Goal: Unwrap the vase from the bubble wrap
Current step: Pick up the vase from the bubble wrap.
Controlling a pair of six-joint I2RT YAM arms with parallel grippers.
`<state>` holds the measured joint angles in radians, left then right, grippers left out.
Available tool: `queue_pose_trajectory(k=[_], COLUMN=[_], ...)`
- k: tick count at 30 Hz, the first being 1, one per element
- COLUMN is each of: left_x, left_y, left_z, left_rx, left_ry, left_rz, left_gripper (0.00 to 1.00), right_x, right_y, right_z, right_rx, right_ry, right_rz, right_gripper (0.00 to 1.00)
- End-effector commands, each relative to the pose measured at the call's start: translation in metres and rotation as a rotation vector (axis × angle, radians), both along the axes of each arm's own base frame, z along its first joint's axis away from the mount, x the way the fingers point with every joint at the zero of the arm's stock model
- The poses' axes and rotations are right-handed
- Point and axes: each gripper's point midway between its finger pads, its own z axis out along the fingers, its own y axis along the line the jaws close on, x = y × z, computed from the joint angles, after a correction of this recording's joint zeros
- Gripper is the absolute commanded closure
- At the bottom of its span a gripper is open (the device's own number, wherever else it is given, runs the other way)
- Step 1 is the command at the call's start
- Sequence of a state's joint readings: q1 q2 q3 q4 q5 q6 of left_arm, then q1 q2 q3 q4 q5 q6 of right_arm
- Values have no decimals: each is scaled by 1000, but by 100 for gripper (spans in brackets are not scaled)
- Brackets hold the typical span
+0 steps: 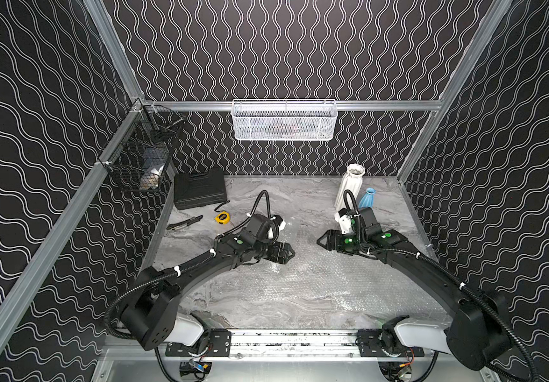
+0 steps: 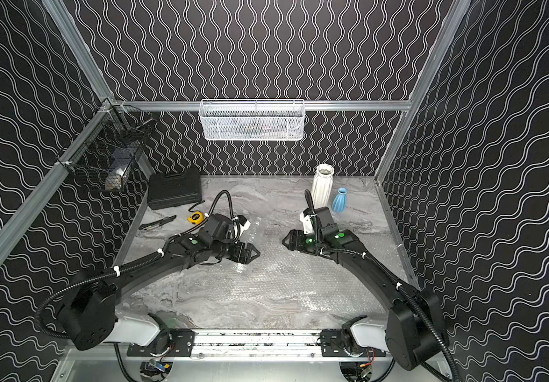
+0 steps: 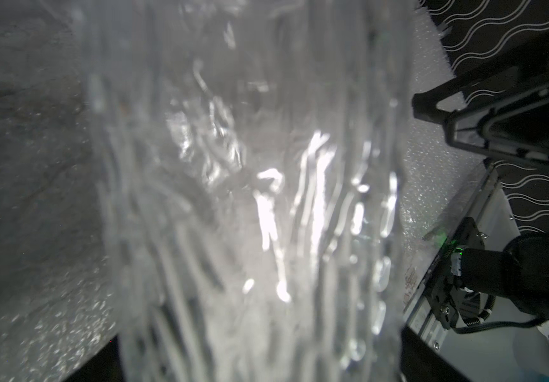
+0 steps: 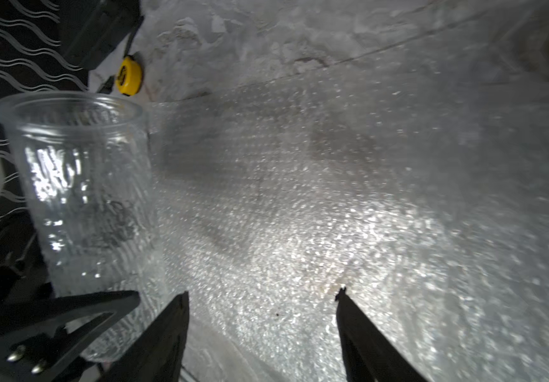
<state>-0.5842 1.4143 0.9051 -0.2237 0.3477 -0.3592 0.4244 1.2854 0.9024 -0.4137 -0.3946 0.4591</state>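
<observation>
Looks basically done: clear vase (image 4: 81,198) bared, gripped by left fingers (image 4: 68,309) at 10 o'clock edge of bubble wrap (image 4: 299,215), spread flat on worktop (image 1: 180,238). Right fingers (image 4: 356,330) spread wide, empty. Only set-down left, probably.

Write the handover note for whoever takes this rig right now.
The left gripper is shut on the clear vase, which has no wrap around it.
The right gripper is open and empty, over the bubble wrap.
The bubble wrap lies spread flat on the table.
Done: vase unwrapped.
To do: probably set the vase down, perhaps near the white vase and the blue vase.
</observation>
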Motion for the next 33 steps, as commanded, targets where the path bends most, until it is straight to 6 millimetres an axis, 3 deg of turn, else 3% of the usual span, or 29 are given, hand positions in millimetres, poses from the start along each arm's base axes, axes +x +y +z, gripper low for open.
queue_pose_trajectory(k=[1, 11, 24, 33], left_x=[4, -17, -38, -45], left_y=[-22, -43, -66, -75], left_z=[36, 55, 69, 72], left_rx=[-127, -229, -267, -273], left_ry=[-134, -178, -213, -223], left_rz=[-95, -221, -344, -386], left_gripper=[27, 27, 28, 28], right_x=[-6, -18, -25, -30], right_y=[29, 54, 63, 67], right_z=[29, 66, 83, 83], right_rx=[180, 401, 483, 496], right_ry=[-60, -123, -135, -117], right_rz=[131, 254, 327, 360], right_gripper=[29, 21, 23, 24])
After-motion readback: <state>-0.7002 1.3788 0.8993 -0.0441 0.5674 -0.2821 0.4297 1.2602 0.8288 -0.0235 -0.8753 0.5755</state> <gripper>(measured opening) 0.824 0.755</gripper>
